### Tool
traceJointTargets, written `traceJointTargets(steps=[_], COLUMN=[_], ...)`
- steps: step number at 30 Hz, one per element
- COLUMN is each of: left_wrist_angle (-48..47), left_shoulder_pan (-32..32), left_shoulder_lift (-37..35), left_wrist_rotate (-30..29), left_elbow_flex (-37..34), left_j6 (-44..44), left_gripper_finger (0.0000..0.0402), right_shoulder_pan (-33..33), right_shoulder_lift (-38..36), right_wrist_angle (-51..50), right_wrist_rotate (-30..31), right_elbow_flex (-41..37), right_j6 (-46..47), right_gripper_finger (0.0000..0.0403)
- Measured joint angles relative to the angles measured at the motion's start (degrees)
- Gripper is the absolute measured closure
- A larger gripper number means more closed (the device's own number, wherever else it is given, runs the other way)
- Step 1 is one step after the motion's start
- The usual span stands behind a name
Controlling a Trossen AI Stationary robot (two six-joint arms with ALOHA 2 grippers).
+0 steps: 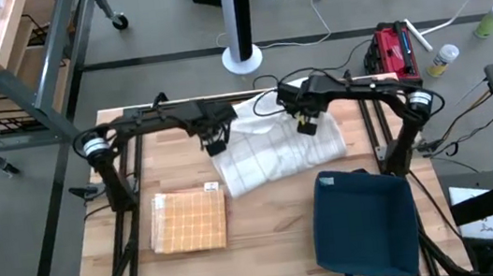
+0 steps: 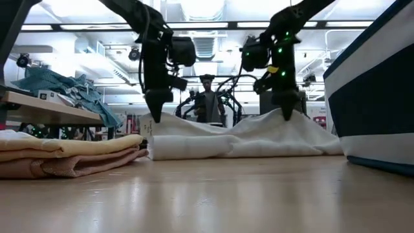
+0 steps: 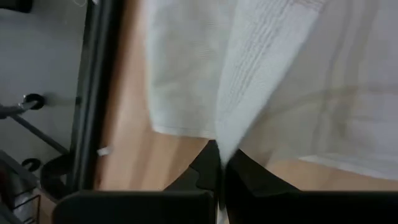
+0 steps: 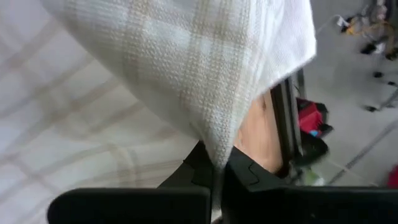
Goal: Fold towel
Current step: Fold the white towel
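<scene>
At twelve o'clock on the wooden table [image 1: 269, 248], the white checked towel [image 1: 272, 154] lies rumpled, its long axis running from nine to three. Left gripper [image 1: 215, 145] is clamped tight on the towel's nine-o'clock edge, right gripper [image 1: 305, 127] likewise pinched on cloth near the one-o'clock corner; both wrist views show fabric drawn between closed fingers. Most of the towel spreads toward six o'clock from both grippers, but the fold likely carries the held edge toward twelve. A folded tan towel [image 1: 189, 220] and blue bin [image 1: 363, 224] sit nearer six.
</scene>
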Motion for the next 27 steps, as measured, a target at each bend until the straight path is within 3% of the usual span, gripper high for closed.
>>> traceJointTargets(steps=[7, 12, 17, 23, 27], left_wrist_angle=[1.6, 8.6, 11.5, 10.8, 10.1], left_shoulder_pan=[5.9, 7.6, 7.6, 8.5, 8.8], left_shoulder_lift=[0.6, 2.5, 4.5, 5.6, 5.4], left_wrist_rotate=[-0.1, -1.5, -5.2, -14.5, -15.7], left_elbow_flex=[0.0, -0.1, -0.1, -0.1, -0.1], left_j6=[3.9, 6.1, 8.4, 7.2, 6.4], left_gripper_finger=[0.0401, 0.0397, 0.0362, 0.0306, 0.0278], right_shoulder_pan=[-1.6, -2.4, -2.5, -3.2, -3.5], right_shoulder_lift=[4.3, 6.2, 5.8, 5.6, 5.6], right_wrist_angle=[8.2, 9.6, 9.4, 9.0, 9.0], right_wrist_rotate=[-1.2, -0.2, 4.1, 11.9, 11.9], right_elbow_flex=[0.4, 1.7, 3.0, 4.1, 4.1], right_j6=[-3.0, -2.1, -0.3, 2.1, 2.4], right_gripper_finger=[0.0403, 0.0393, 0.0338, 0.0262, 0.023])
